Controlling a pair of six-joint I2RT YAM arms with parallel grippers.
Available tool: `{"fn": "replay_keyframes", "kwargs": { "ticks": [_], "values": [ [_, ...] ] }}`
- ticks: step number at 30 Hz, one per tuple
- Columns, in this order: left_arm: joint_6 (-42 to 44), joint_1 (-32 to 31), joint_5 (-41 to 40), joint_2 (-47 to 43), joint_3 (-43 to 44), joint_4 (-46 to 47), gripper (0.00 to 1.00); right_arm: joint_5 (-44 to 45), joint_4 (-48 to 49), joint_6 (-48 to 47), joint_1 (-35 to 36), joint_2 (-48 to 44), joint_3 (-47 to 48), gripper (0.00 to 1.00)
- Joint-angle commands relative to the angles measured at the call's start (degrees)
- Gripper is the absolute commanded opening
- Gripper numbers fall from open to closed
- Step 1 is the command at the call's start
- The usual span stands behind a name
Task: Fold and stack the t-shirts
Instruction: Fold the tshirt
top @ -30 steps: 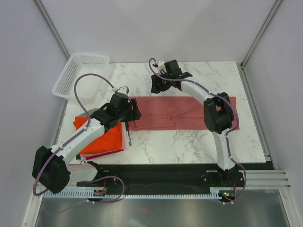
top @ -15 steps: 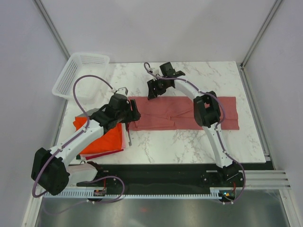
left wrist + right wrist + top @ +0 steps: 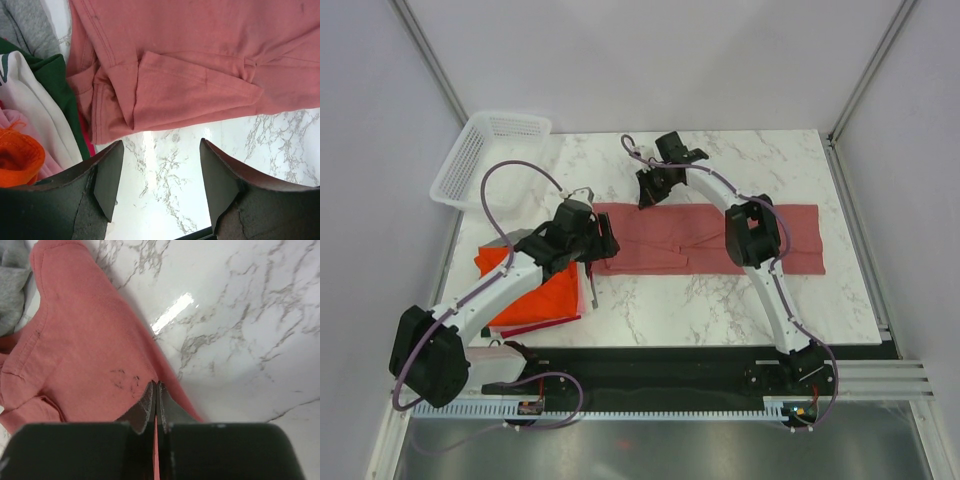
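Note:
A dusty pinkish-red t-shirt (image 3: 700, 240) lies folded into a long strip across the marble table (image 3: 720, 300). My right gripper (image 3: 648, 195) is down at its far left edge. In the right wrist view it (image 3: 157, 385) is shut on the t-shirt (image 3: 85, 355), with a sliver of pink cloth pinched between the jaws. My left gripper (image 3: 597, 250) hovers at the strip's near left corner. It (image 3: 161, 150) is open over bare marble, just short of the cloth's (image 3: 200, 65) folded sleeve. A stack of folded t-shirts, orange-red (image 3: 535, 295) on top, lies to the left.
A white mesh basket (image 3: 485, 155) stands at the far left corner. In the left wrist view the stack shows grey (image 3: 30, 22), white-and-green (image 3: 30, 105) and orange (image 3: 17, 155) cloth. Grey cloth (image 3: 12, 275) also edges the right wrist view.
The right gripper came down at the shirt's far edge and closed on the cloth. The left arm has hardly moved.

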Motion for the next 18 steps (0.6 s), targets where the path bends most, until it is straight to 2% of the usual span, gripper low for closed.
{"fn": "replay_keyframes", "kwargs": {
  "ticks": [1,8,12,13,14,15,16,17,18],
  "values": [
    [-1.2,0.4,0.3,1.0,-0.1,3.5,0.70,5.6,2.0,1.4,-1.2,1.7,5.8,0.00],
    [-0.2,0.4,0.6,2.9,0.0,4.7,0.69,16.9,20.9,20.5,-11.0,3.4,6.6,0.00],
    [0.3,0.9,0.8,4.1,0.0,5.0,0.69,26.3,26.8,29.2,-18.6,3.9,7.2,0.00],
    [0.5,1.0,0.8,4.4,-0.1,5.0,0.69,27.6,27.7,30.1,-19.7,4.0,7.3,0.05],
    [0.6,1.1,1.0,4.6,-0.1,5.1,0.69,28.7,28.2,30.7,-20.7,3.9,7.7,0.20],
    [0.7,1.1,1.2,4.7,-0.1,5.2,0.69,29.5,28.3,31.2,-22.6,3.8,7.8,0.53],
    [0.7,1.1,1.4,4.8,-0.2,5.3,0.69,29.9,28.3,31.7,-23.5,2.9,7.8,0.71],
    [0.7,1.1,1.5,4.9,-0.4,5.4,0.69,29.9,28.1,32.0,-24.2,2.1,7.1,0.81],
    [0.8,1.1,1.6,4.8,-0.8,5.9,0.69,30.0,27.8,32.1,-25.5,0.8,6.0,0.86]
  ]
}}
